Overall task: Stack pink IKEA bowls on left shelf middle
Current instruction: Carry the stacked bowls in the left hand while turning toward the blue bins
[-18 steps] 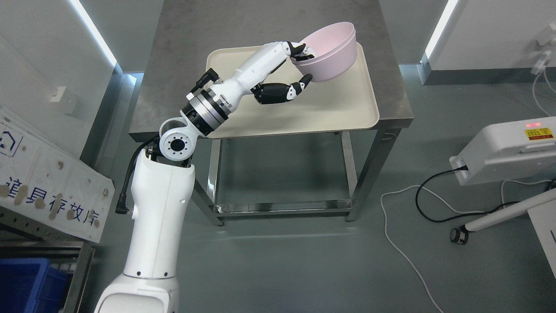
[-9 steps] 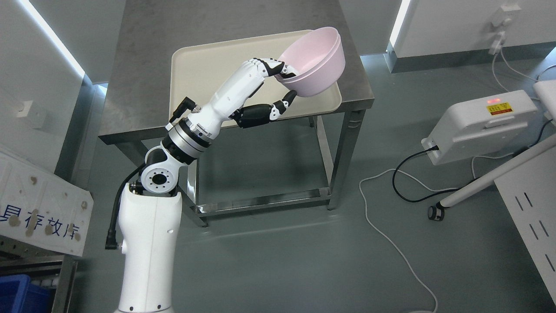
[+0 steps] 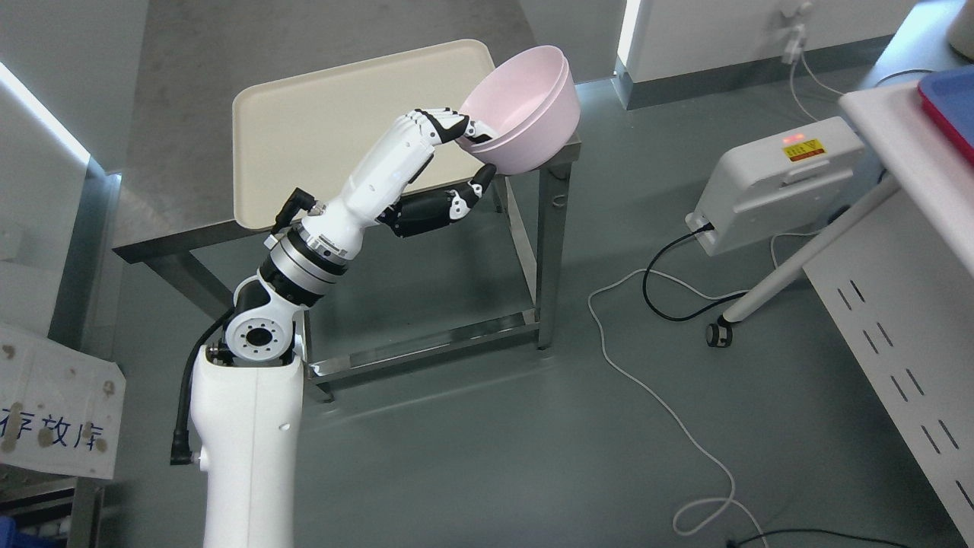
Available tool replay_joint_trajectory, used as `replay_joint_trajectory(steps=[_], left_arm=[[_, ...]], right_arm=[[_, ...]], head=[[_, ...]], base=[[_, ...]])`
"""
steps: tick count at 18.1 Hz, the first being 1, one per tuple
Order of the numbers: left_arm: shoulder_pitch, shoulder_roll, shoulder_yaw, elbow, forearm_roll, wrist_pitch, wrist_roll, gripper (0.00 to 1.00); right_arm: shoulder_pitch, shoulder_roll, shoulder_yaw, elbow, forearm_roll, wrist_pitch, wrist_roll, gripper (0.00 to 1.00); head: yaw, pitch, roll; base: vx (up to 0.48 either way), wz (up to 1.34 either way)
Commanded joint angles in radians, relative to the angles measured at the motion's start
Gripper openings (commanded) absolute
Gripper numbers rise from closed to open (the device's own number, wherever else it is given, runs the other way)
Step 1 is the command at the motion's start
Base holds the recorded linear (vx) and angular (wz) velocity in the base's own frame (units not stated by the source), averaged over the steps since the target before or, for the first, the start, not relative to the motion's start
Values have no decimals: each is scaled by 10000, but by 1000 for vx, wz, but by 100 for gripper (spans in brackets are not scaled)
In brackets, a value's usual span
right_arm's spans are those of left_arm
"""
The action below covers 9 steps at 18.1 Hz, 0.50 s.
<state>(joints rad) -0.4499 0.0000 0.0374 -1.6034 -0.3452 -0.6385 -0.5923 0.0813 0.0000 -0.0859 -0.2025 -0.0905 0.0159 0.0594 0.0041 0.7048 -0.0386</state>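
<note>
Head view: the left arm rises from the lower left of the frame and reaches toward the upper middle, where the left hand (image 3: pixel 449 164) pinches the pink bowls (image 3: pixel 525 106). The fingers (image 3: pixel 441 122) hook over the near rim into the inside, while the thumb (image 3: pixel 478 181) presses against the outer wall from below. Two rim lines show at the right edge of the bowls, so they appear to be two nested together. They are tilted, with the opening turned toward the upper left of the frame, and they are held in the air over the right corner of the steel table (image 3: pixel 183 152), clear of the cream tray (image 3: pixel 319 144) lying on its top. The tray sits at the upper left of centre.

At the right, a white device (image 3: pixel 776 179) with a red light and a yellow label stands on the grey floor, with a black cable (image 3: pixel 662 289) and a white cable (image 3: pixel 654 396) running from it. A white table with a blue tray (image 3: pixel 951 106) fills the right edge. A white sign (image 3: pixel 53 418) with printed characters shows at the lower left.
</note>
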Motion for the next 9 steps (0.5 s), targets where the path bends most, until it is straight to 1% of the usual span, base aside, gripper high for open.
replay_joint_trajectory(steps=[1, 5, 9], left_arm=[[158, 175, 301, -533, 16, 3, 48, 1], [174, 175, 317, -533, 16, 19, 64, 1], [174, 175, 317, -518, 16, 19, 79, 1]], right_arm=[[0, -175, 0, 0, 0, -6, 5, 100], [0, -175, 0, 0, 0, -6, 20, 100], [0, -175, 0, 0, 0, -6, 5, 100]], head=[[0, 0, 0], [0, 1, 0], [0, 1, 0]], base=[[-145, -340], [-177, -312], [-200, -52]])
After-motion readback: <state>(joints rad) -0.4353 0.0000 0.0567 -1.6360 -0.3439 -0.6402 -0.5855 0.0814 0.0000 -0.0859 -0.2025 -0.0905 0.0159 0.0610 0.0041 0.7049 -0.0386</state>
